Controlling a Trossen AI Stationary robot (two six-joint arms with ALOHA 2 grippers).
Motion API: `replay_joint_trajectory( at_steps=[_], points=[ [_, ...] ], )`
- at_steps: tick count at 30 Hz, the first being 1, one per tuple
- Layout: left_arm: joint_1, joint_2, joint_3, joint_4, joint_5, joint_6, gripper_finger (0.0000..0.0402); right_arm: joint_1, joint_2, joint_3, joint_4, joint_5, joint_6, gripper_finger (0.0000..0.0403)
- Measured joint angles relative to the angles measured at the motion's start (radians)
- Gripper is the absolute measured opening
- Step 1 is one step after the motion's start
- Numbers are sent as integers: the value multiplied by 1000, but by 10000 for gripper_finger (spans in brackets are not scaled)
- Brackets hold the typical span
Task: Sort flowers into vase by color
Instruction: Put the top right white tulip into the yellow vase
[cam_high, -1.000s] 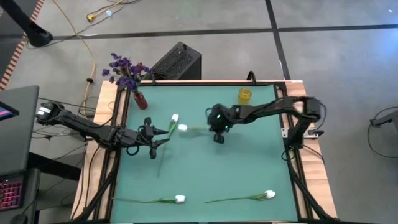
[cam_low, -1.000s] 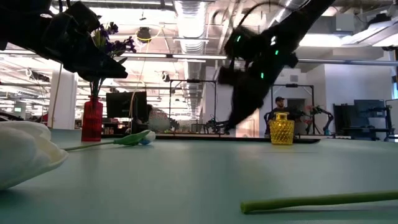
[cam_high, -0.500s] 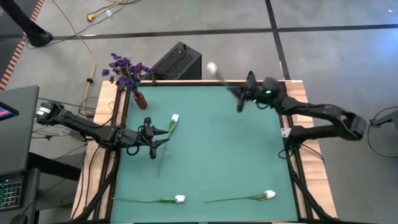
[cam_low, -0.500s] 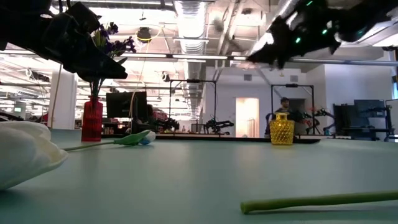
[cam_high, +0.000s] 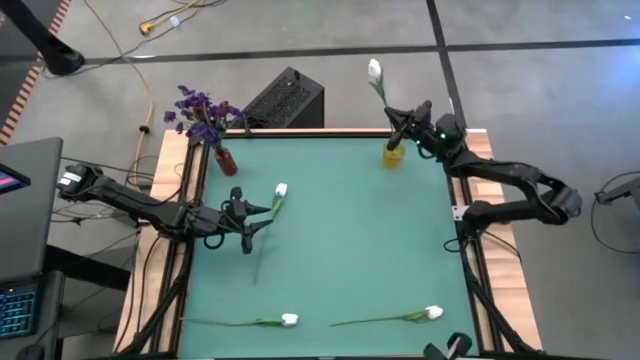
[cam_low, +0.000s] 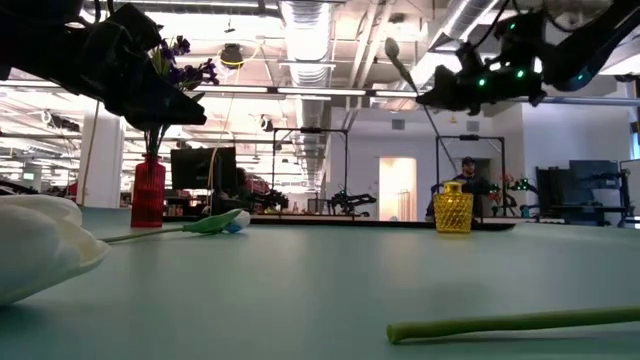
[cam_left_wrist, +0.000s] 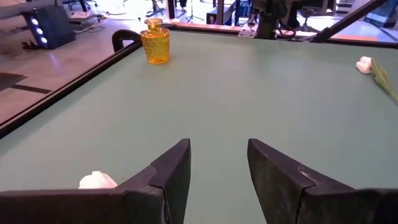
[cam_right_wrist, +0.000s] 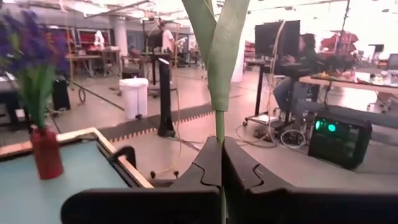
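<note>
My right gripper (cam_high: 405, 124) is shut on a white tulip (cam_high: 374, 70), held high over the yellow vase (cam_high: 393, 153) at the table's far edge. In the low view the bloom (cam_low: 392, 47) stands above the gripper (cam_low: 440, 98), and the thin stem runs down to the vase (cam_low: 452, 208). My left gripper (cam_high: 262, 212) hovers open at the table's left, beside another white tulip (cam_high: 281, 190) lying flat. That tulip's head (cam_left_wrist: 96, 180) shows just outside one finger. Purple blooms (cam_high: 203, 115) stand in a red vase (cam_high: 225, 160). My right gripper pinches the white tulip's green stem (cam_right_wrist: 219, 124) between its two fingers, just below the leaves (cam_right_wrist: 217, 37). The fingers lie across the stem, coming from the table's right side. The tulip is lifted clear and nearly upright, bloom on top, its lower stem reaching down to the yellow vase's mouth (cam_low: 451, 186).
Two more white tulips (cam_high: 289, 320) (cam_high: 433, 313) lie along the near edge, with a head (cam_low: 40, 250) and a stem (cam_low: 520, 322) close to the low camera. A raised black frame (cam_high: 470, 260) borders the green mat. A black box (cam_high: 283, 100) sits beyond the far edge.
My right gripper has carried the white tulip from the middle of the table up and toward the far edge. It has turned the tulip from lying level to nearly upright over the yellow vase.
</note>
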Motion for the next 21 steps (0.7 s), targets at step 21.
replay_joint_trajectory(
  at_steps=[21],
  points=[
    [0, 0, 0, -6, -19, 4, 147, -68, 142, 1, 89, -29, -4, 22]
  ],
)
